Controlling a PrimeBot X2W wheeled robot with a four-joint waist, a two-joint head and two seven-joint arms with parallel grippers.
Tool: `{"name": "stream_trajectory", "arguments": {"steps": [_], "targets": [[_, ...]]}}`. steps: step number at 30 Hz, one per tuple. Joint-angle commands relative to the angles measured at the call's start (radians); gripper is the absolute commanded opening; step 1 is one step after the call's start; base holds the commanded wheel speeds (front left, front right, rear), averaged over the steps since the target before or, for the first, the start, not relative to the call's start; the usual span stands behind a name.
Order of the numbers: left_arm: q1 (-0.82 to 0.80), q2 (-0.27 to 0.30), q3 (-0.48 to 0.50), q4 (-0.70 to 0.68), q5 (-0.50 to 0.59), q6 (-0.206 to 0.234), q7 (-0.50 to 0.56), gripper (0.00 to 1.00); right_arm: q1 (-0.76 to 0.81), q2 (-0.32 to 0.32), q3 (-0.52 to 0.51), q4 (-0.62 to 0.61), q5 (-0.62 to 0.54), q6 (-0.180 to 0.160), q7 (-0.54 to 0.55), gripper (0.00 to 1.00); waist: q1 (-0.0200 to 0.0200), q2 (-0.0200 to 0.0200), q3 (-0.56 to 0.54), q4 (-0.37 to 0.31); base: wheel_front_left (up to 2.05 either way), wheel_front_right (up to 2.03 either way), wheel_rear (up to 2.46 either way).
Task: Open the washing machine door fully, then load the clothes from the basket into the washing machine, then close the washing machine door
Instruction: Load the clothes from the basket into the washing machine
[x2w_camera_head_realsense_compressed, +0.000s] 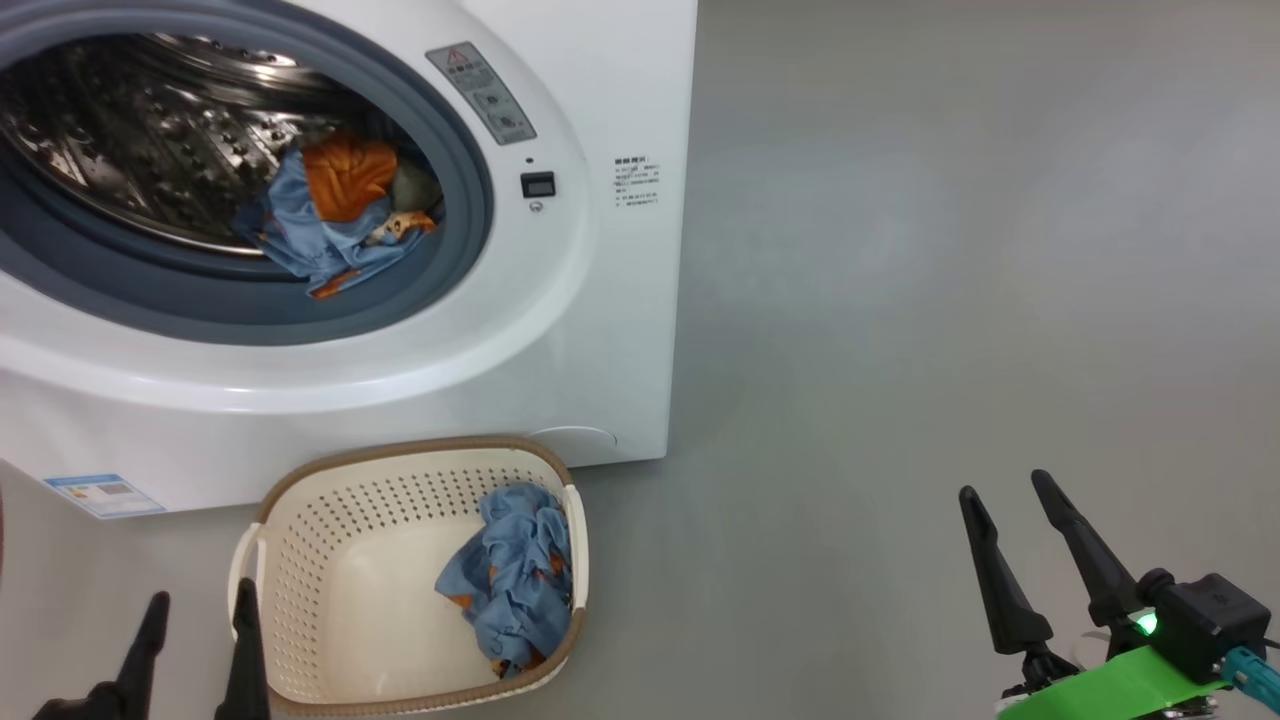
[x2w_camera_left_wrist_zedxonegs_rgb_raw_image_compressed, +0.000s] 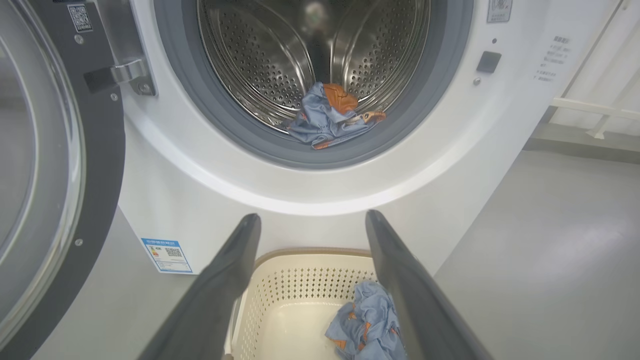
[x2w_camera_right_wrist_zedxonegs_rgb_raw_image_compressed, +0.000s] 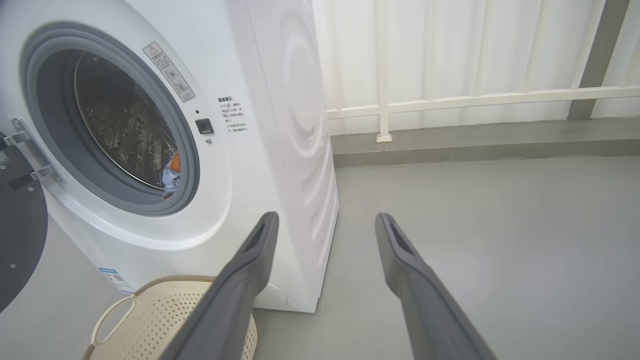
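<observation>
While the washing machine door (x2w_camera_left_wrist_zedxonegs_rgb_raw_image_compressed: 97, 165) is hanging swung wide open at the left of the washing machine (x2w_camera_head_realsense_compressed: 620, 330), the loading step is standing half done. One blue garment (x2w_camera_head_realsense_compressed: 330, 215) is already lying low in the steel drum (x2w_camera_head_realsense_compressed: 150, 130), just behind the grey gasket (x2w_camera_head_realsense_compressed: 470, 200). The other garment (x2w_camera_head_realsense_compressed: 515, 575) is lying crumpled in the right half of the basket (x2w_camera_head_realsense_compressed: 400, 455), which is sitting on the floor (x2w_camera_head_realsense_compressed: 900, 300) just in front of the machine. The left gripper (x2w_camera_head_realsense_compressed: 202, 592) is hovering at the basket's near left corner with its jaws spread wide and nothing between them. The right gripper (x2w_camera_head_realsense_compressed: 1004, 484) is hanging well apart to the right over bare floor, jaws likewise spread and empty. By my reading, the next move is calling for one gripper to be coming over the basket's right side, dropping onto the crumpled cloth, pinching a good fold, and lifting it clear of the rim before carrying it up into the drum mouth. The left one is sitting nearer, though it would be reaching across the basket.
</observation>
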Motion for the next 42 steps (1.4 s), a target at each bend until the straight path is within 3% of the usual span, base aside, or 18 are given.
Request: {"name": "stream_trajectory", "arguments": {"steps": [1,10,24,42], "targets": [[-0.027,0.024,0.021,0.0,-0.01,0.001,-0.006,1.0,-0.037,-0.008,0.024,-0.028,-0.001,0.007,-0.008,1.0,0.0,0.0,0.02,-0.011,0.0,0.0,0.0],[-0.117,0.043,-0.035,0.123,-0.061,0.001,-0.006,1.0,-0.094,0.023,0.027,-0.039,-0.01,0.007,-0.008,1.0,0.0,0.0,0.119,-0.051,0.0,0.0,0.0],[-0.329,0.123,-0.192,0.336,-0.152,0.001,-0.006,1.0,-0.208,0.089,0.055,-0.066,-0.035,0.007,-0.008,1.0,0.0,0.0,0.323,-0.135,0.0,0.0,0.0],[-0.639,0.233,-0.528,0.69,-0.337,0.001,0.002,1.0,-0.308,0.14,0.077,-0.104,-0.053,0.007,-0.008,1.0,0.0,0.0,0.575,-0.216,0.0,0.0,0.0]]}}
